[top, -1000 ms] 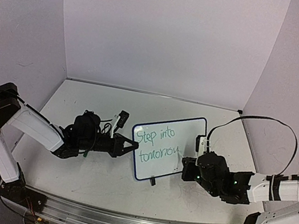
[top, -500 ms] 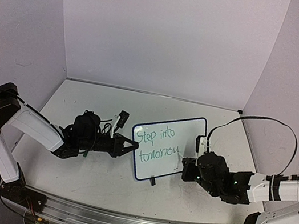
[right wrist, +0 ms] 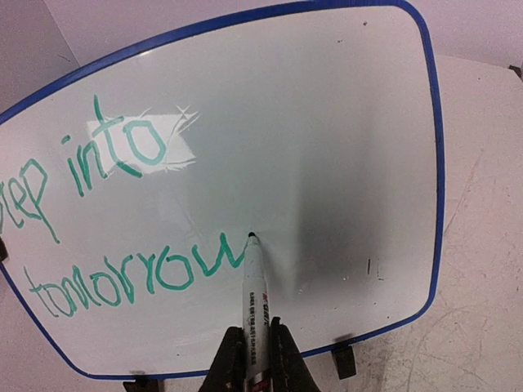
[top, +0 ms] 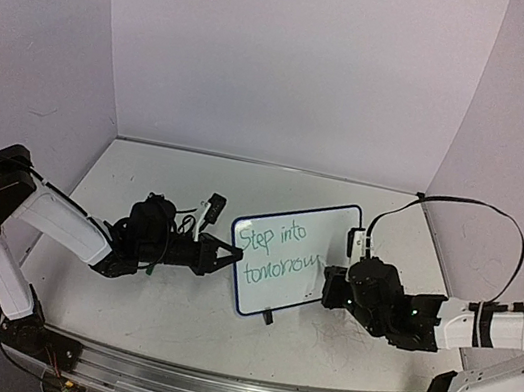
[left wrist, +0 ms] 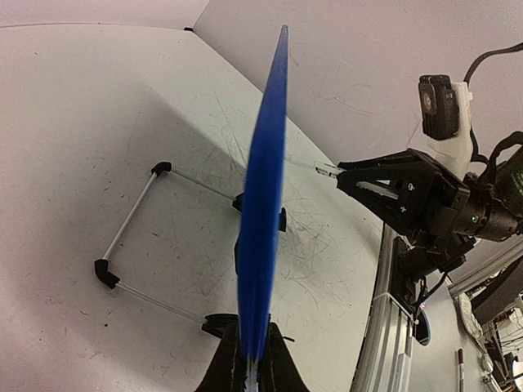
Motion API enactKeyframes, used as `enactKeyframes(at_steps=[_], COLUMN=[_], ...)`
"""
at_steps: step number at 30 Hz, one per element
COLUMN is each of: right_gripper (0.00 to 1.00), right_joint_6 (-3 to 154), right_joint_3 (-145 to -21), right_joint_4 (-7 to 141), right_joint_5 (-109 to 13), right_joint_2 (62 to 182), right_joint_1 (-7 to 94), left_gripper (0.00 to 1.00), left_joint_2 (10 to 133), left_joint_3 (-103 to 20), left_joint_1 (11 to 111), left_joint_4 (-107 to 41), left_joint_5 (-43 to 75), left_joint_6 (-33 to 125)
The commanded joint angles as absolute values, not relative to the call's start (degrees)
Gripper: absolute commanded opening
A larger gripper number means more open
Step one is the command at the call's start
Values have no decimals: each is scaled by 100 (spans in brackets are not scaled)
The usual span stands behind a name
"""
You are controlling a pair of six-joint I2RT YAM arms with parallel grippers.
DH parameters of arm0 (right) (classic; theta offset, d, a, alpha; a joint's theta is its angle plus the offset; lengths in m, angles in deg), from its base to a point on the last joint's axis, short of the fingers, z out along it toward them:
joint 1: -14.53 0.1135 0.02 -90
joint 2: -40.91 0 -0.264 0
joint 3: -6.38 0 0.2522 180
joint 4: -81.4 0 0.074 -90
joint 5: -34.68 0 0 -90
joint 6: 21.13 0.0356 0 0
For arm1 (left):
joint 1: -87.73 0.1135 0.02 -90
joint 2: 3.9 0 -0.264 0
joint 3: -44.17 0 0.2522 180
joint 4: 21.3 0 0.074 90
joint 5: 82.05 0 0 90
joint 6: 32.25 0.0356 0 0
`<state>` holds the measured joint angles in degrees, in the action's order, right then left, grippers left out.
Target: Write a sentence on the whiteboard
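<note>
Top external | scuffed table (top: 141, 309), lilac walls (top: 296, 60) | left end effector (top: 230, 252) clamps whiteboard (top: 333, 233) | right end effector (top: 329, 289) grips marker (right wrist: 254, 287)

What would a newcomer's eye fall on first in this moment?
First, the green sentence, "Step into tomorrow", slanting in two lines across the whiteboard standing at mid-table. Next, the marker gripped by the right arm's fingers, its tip on the board at the end of the last word. Opposite, the left arm's fingers pinch the board's left edge.
</note>
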<state>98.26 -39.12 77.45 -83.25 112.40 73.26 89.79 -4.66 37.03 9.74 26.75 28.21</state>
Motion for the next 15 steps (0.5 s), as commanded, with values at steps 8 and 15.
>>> enactKeyframes(at_steps=[8, 15], right_gripper=[0, 0], right_joint_6=[9607, 9997], right_joint_3=[-4145, -3793], right_joint_4=[7830, 7427], right_joint_5=[-8287, -8028], right_joint_2=[11222, 10783], right_joint_1=[7166, 7151], left_gripper=[0, 0], left_joint_2=[8835, 8826], left_joint_3=[-378, -374], left_joint_1=[3728, 3729], left_joint_4=[687, 686], left_joint_5=[2632, 2596], left_joint_6=[2862, 2896])
